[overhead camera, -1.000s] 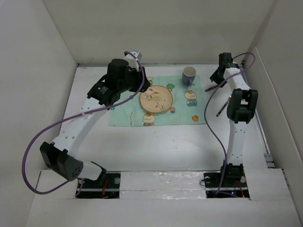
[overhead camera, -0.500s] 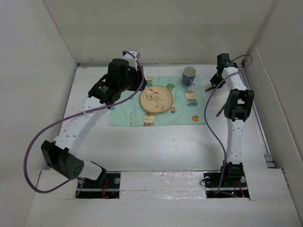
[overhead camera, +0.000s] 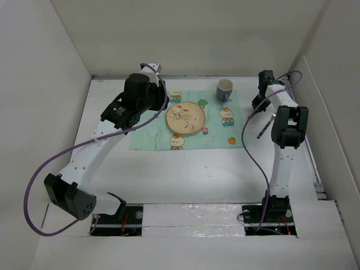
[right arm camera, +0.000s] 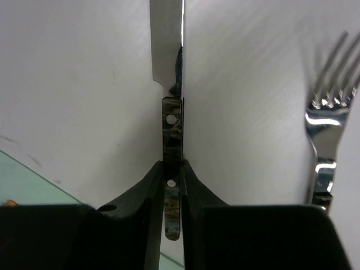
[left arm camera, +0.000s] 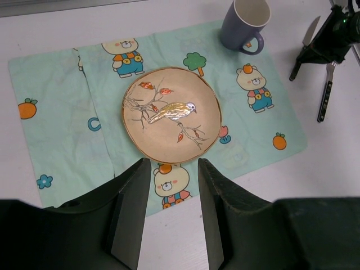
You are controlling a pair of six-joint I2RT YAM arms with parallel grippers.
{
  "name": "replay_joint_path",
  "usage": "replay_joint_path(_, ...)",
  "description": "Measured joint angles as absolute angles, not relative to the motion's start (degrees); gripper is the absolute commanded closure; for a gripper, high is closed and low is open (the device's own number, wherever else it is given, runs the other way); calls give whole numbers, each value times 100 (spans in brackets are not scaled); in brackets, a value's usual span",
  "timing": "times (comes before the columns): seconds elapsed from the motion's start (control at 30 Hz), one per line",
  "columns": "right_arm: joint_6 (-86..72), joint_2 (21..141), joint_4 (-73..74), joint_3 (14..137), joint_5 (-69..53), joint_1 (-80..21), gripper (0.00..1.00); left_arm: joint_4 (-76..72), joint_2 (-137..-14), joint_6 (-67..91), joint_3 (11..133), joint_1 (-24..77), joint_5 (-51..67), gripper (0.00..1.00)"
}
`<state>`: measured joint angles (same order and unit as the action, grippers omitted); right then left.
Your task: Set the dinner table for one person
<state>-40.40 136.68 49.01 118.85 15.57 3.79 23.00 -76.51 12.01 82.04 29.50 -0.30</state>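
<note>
- your right gripper is clamped on the knife by its dark handle, with the blade pointing away from the wrist.
- the fork lies just beside it on the dinner table (right of the mat).
- your left gripper hangs over the plate, fingers parted and holding nothing.
- the mug stands at the mat's far edge.

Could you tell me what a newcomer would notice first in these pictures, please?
Probably the bird-painted plate at the centre of the mint-green mat, with the purple mug at the mat's far right corner. Next, the right tool, shut on the handle of the knife right of the mat, a fork lying on the table beside it.
</note>
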Motion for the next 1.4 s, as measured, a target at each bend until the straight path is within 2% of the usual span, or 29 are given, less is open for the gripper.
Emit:
replay_joint_path(0.13, -3649, 12667, 4318, 10363, 1573, 357, 100, 2292, -7629, 1205, 8204, 2950, 45, 64)
replay_joint_path(0.27, -3190, 11375, 3736, 9347, 1538, 228, 100, 2292, -7636, 1251, 8204, 2950, 204, 64)
replay_joint_path(0.47, -2716, 9242, 2729, 8541, 1033, -574, 100, 2296, -7712, 1361, 8217, 2950, 296, 64)
replay_joint_path(0.6, -2381, 8637, 2427, 8368, 445, -1437, 100, 2303, -7773, 1424, 8291, 2943, 226, 63)
replay_joint_path(0.73, -2091, 8698, 2329, 7975, -141, -2130, 100, 2255, -7773, 1557, 8331, 2912, 178, 62)
replay_joint_path(0.83, -1981, 9142, 2377, 7830, -379, -2285, 100, 2250, -7773, 1669, 8331, 2910, 158, 62)
replay_joint_path(1.17, -1927, 10899, 2567, 8066, -172, -2213, 100, 2211, -7605, 1929, 8093, 2910, 185, 62)
replay_joint_path(1.4, -2001, 11347, 2593, 8128, 91, -2158, 100, 2206, -7481, 2008, 7918, 2910, 187, 62)
